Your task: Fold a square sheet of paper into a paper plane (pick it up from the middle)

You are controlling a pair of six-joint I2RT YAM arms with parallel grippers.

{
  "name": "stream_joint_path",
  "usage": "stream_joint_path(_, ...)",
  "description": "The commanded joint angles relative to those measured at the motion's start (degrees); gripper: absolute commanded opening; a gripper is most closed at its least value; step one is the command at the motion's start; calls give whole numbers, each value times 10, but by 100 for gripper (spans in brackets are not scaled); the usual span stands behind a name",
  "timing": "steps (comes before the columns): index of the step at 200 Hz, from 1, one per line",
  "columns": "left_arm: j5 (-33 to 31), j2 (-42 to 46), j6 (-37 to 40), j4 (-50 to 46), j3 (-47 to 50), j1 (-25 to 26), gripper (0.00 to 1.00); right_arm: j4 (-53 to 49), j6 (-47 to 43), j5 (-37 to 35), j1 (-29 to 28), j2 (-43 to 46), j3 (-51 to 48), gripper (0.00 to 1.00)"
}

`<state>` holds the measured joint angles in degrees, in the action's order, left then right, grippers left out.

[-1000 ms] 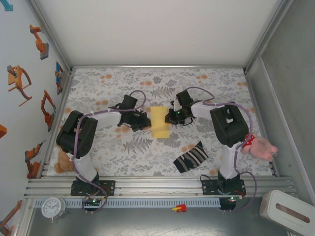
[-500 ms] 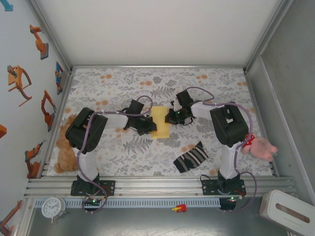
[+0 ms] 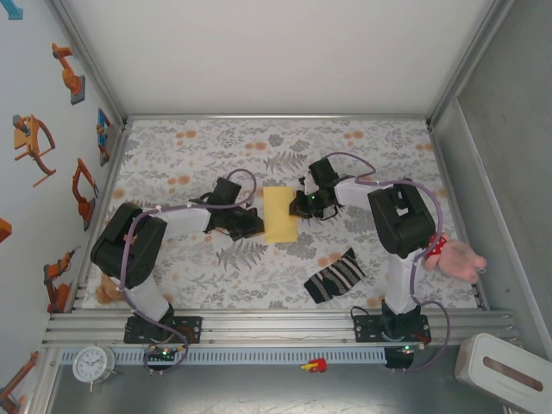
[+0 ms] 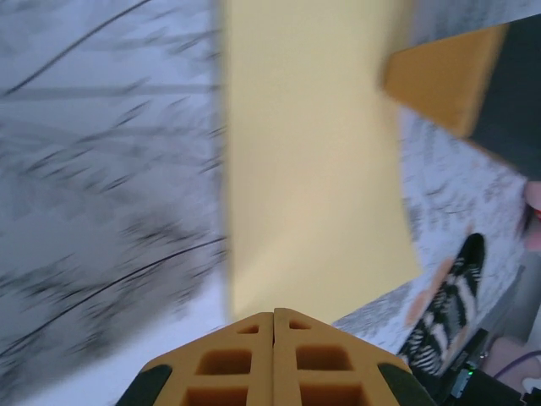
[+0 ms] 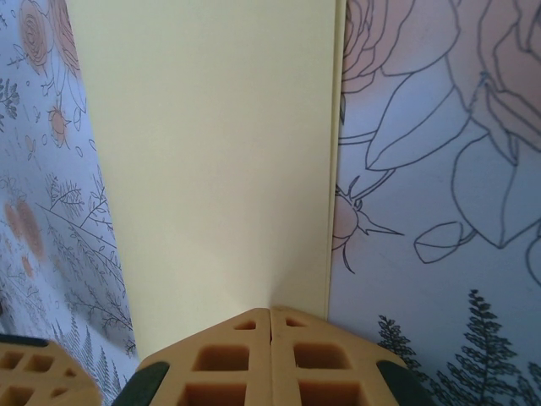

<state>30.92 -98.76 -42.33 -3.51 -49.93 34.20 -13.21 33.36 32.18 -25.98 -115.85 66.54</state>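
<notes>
The paper (image 3: 279,215) lies flat in the middle of the table (image 3: 172,155), between the two claws. It is already folded into a narrow pale-yellow rectangle, not yet a plane. In the right wrist view two layers show along one edge (image 5: 331,169), slightly out of line, so the halves seem not to meet exactly.

The right claw (image 3: 299,204) is closed with nothing between its fingers, its tip (image 5: 270,311) on the paper's right edge. It probably pins the sheet or presses the fold flat. The left claw (image 3: 254,222) is closed and empty too, its tip (image 4: 273,315) at the paper's left side. Whether it touches the paper, I cannot tell, as that view is blurred. Closed fingers make a blunt point, good for pressing a crease.

A striped sock (image 3: 335,276) lies nearer the arms, apart from the paper.
</notes>
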Motion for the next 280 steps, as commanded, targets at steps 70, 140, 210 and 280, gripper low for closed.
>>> stream_joint_path(70,-12,-100,13,-60,-75,47,6,-138,3,-181,5,-106,-72,0)
stream_joint_path(140,-67,21,51,-113,47,45,7,-134,11,-169,4,-76,-67,0)
stream_joint_path(210,-108,136,-54,20,59,45,26,-73,28,-83,-6,108,-24,11)
stream_joint_path(280,-88,66,-102,78,-7,49,43,-24,94,-182,-4,267,-130,48)
